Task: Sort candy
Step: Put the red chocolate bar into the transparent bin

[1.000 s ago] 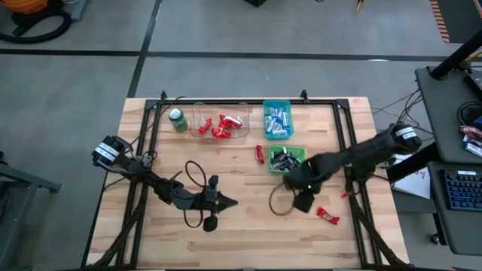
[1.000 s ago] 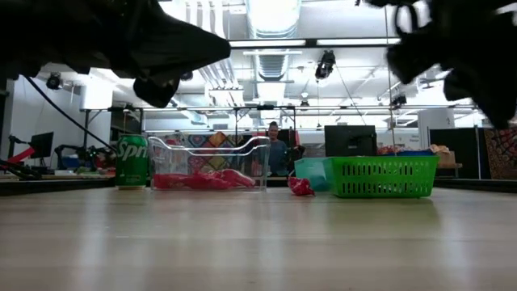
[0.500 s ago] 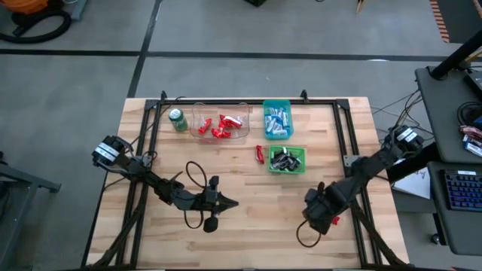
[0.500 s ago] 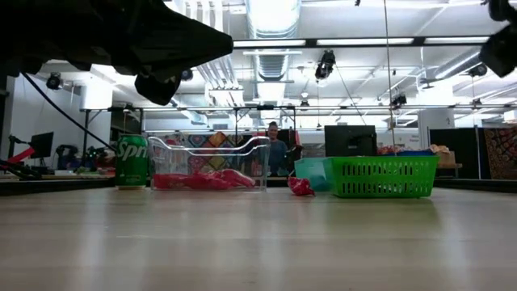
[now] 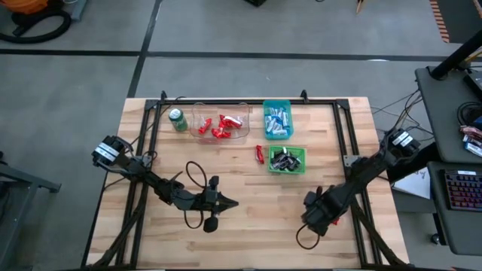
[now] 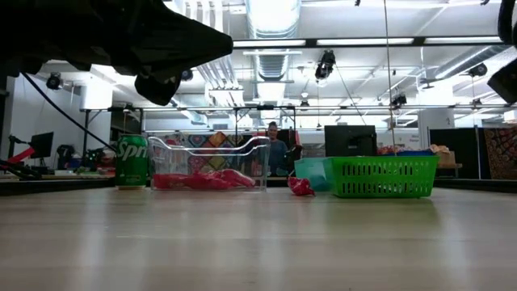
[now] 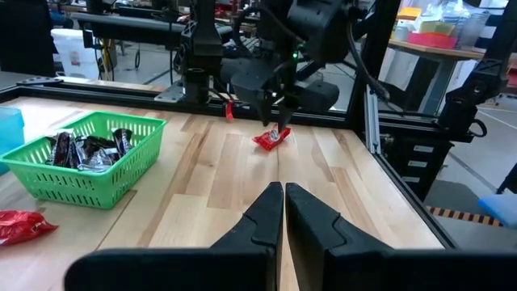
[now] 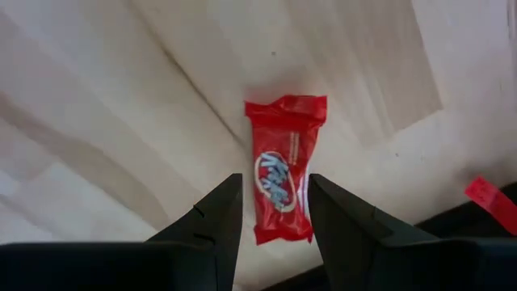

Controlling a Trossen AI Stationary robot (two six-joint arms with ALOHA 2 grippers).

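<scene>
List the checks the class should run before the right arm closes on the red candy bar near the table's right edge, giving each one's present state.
1. Right gripper jaws open, one on each side of the red KitKat bar: ok.
2. Bar lying flat on the wooden table: ok.
3. Jaws already touching the wrapper: cannot tell.
4. Clear bin holds red candy, so the destination is identifiable: ok.
5. Left gripper shut, parked away from the bar: ok.
6. Second red candy beside the green basket sorted: not ok.

Lab/workshop: ceiling ducts (image 6: 271, 61), workbenches (image 7: 436, 50).
</scene>
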